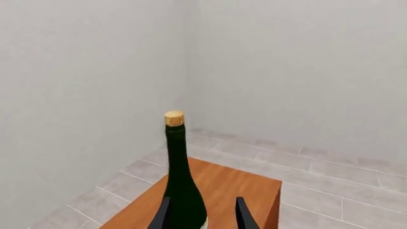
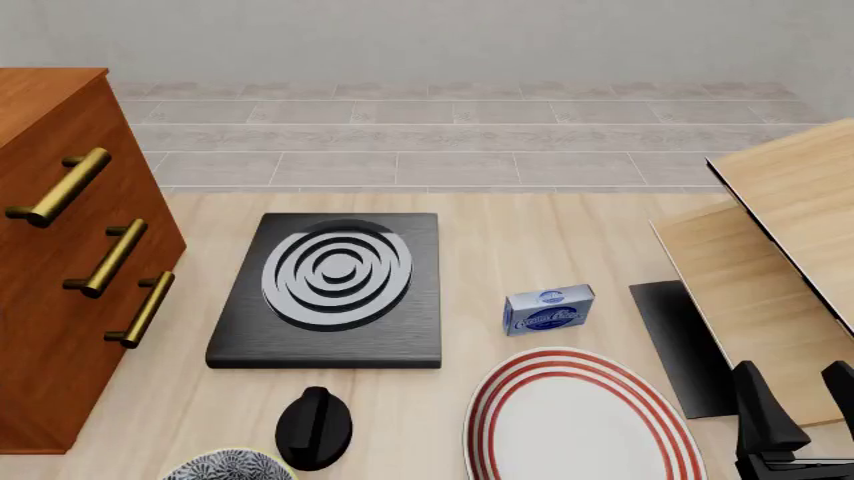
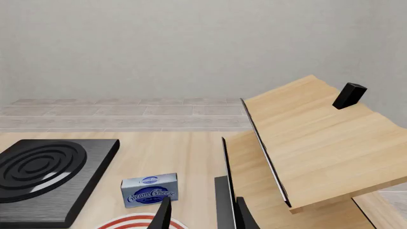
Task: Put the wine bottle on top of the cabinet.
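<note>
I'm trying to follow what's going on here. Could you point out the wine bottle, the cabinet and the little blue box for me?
wine bottle [image 1: 178,167]: left wrist view, on its green neck.
cabinet [image 2: 54,330]: front view, on its drawer front.
blue box [image 2: 549,309]: front view, on its printed face.

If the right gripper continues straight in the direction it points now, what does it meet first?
Probably the pale wooden rack. In the right wrist view the right gripper has open fingers, and the rack's dark base and lower slanted board lie just ahead between them. The cream cheese box sits off to one side. Depth is uncertain.
</note>
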Controlling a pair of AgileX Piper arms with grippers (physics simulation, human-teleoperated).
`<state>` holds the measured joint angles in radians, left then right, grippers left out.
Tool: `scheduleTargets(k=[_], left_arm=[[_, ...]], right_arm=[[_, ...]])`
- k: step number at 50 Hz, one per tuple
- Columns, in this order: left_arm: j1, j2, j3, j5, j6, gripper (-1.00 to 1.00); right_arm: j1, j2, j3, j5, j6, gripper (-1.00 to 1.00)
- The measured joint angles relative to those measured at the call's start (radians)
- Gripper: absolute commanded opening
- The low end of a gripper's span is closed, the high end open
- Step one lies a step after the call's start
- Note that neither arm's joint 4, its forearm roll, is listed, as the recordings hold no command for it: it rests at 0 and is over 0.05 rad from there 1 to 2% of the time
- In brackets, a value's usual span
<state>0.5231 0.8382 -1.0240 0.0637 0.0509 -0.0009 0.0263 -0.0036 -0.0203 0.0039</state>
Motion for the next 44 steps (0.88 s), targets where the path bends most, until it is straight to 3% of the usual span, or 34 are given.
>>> scheduleTargets(k=[44], left_arm=[[-0.149,-0.380,0.028,0.324,-0.063,1.00]], right_arm=[[0.000,0.000,0.000,0.000,0.000,1.00]])
